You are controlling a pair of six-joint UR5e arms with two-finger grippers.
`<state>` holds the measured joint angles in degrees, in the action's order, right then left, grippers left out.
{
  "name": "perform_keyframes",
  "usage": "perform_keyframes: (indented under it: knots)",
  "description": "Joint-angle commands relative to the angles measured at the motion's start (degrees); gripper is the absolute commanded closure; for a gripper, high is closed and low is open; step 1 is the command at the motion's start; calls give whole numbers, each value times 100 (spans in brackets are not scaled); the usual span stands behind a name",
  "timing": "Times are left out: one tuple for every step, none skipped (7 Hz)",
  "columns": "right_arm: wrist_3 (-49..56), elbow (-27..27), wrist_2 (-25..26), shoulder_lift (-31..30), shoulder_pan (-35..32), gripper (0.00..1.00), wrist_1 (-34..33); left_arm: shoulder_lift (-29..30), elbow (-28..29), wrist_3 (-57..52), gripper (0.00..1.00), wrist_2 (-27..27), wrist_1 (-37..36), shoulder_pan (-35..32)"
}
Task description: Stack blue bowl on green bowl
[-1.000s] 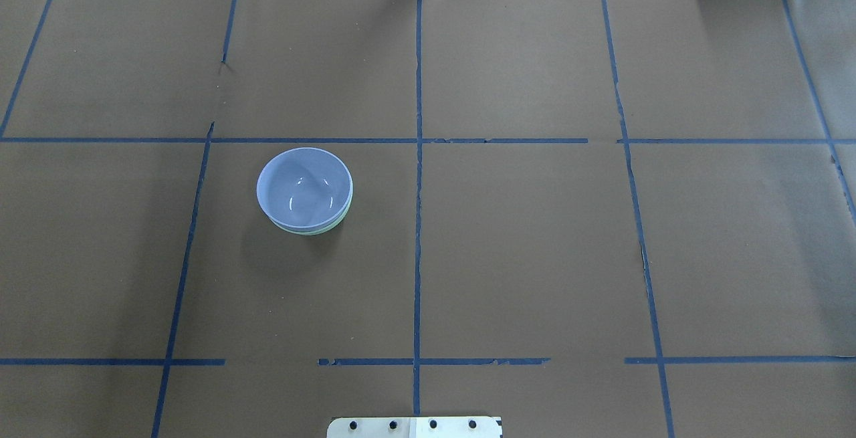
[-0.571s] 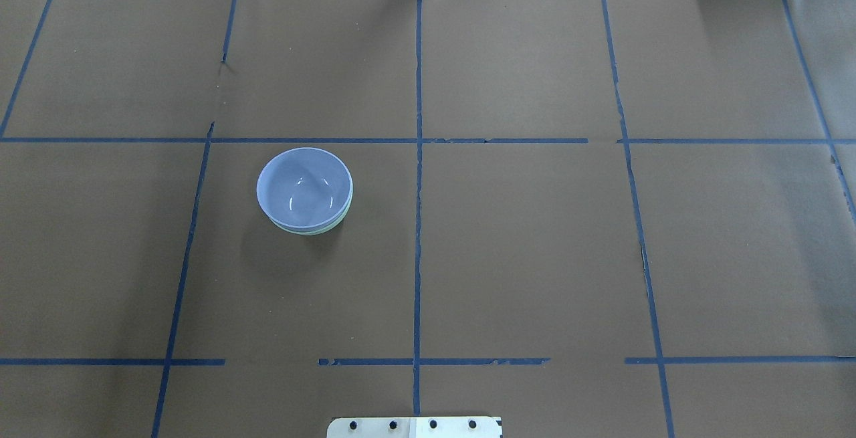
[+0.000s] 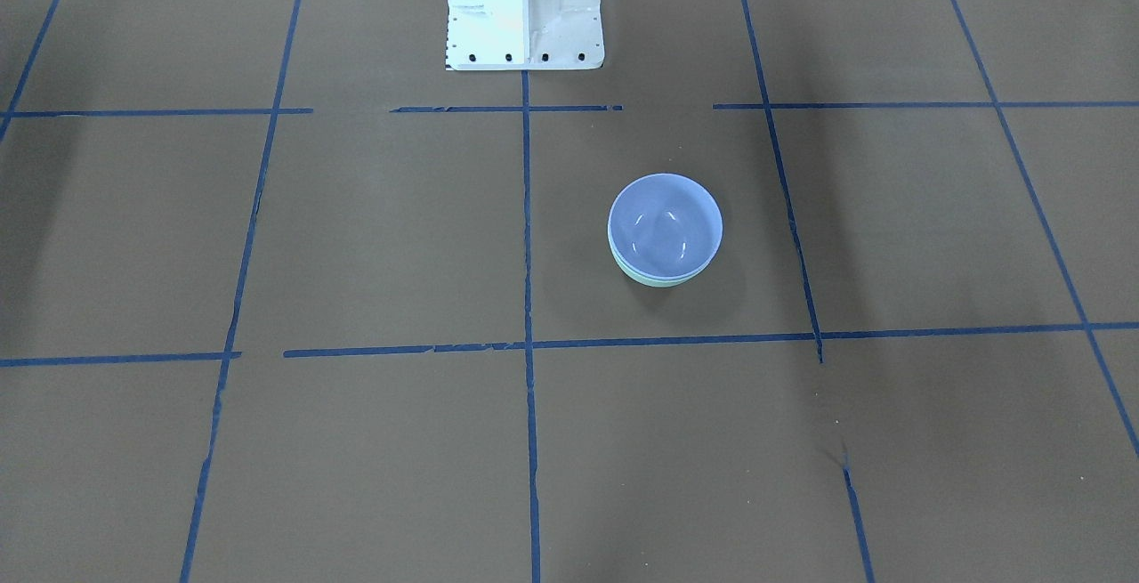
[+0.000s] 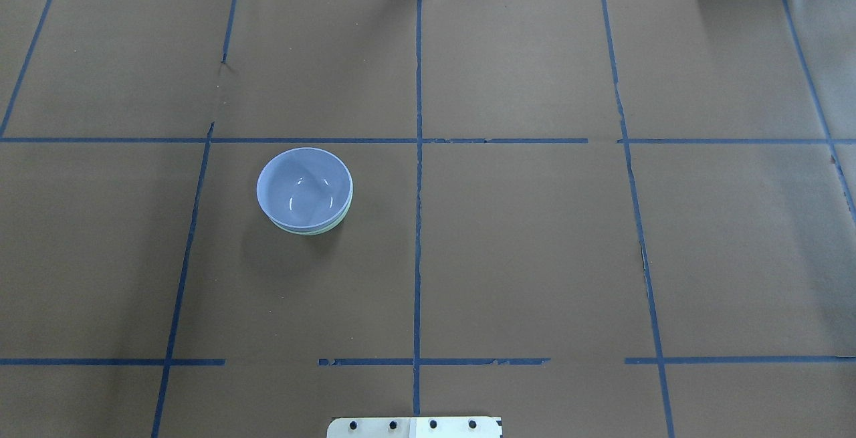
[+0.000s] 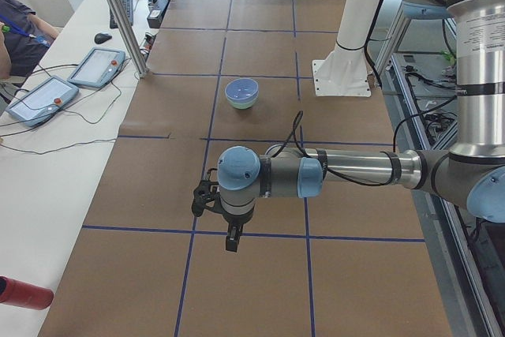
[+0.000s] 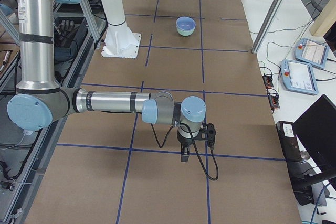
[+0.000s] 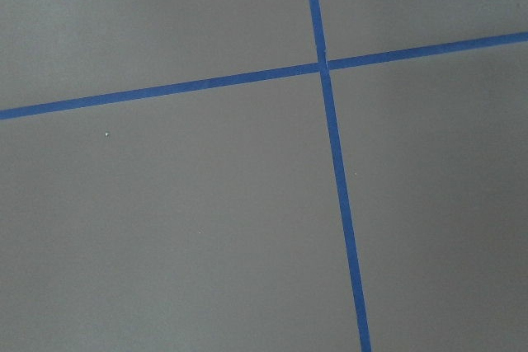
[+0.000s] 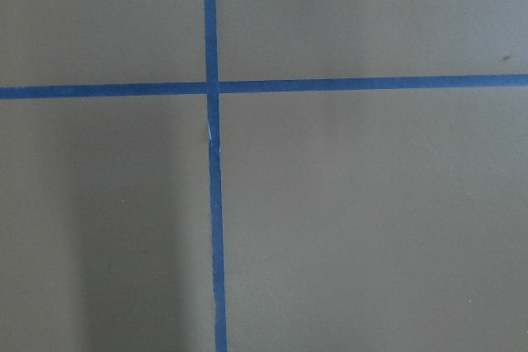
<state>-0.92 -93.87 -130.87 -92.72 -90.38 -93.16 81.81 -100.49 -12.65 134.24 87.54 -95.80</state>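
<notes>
The blue bowl (image 4: 304, 187) is glossy and smooth, mouth up, with small bright glints inside. It sits nested in the green bowl (image 4: 329, 229), of which only a thin mint rim peeks out underneath. The pair stands on the brown papered surface (image 4: 535, 257), on the robot's left, in the taped square just beside the centre line. The left gripper (image 5: 232, 242) and right gripper (image 6: 185, 156) hang well apart from the bowls. I cannot tell how their fingers are set. The stack hasn't moved since a second ago; the sheen inside the blue bowl hasn't changed either.
</notes>
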Motion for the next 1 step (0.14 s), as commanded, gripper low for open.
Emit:
perform_keyframes:
  knots:
    - [-5, 0, 0, 0, 3, 0, 0, 1, -6, 0, 0, -3, 0, 0]
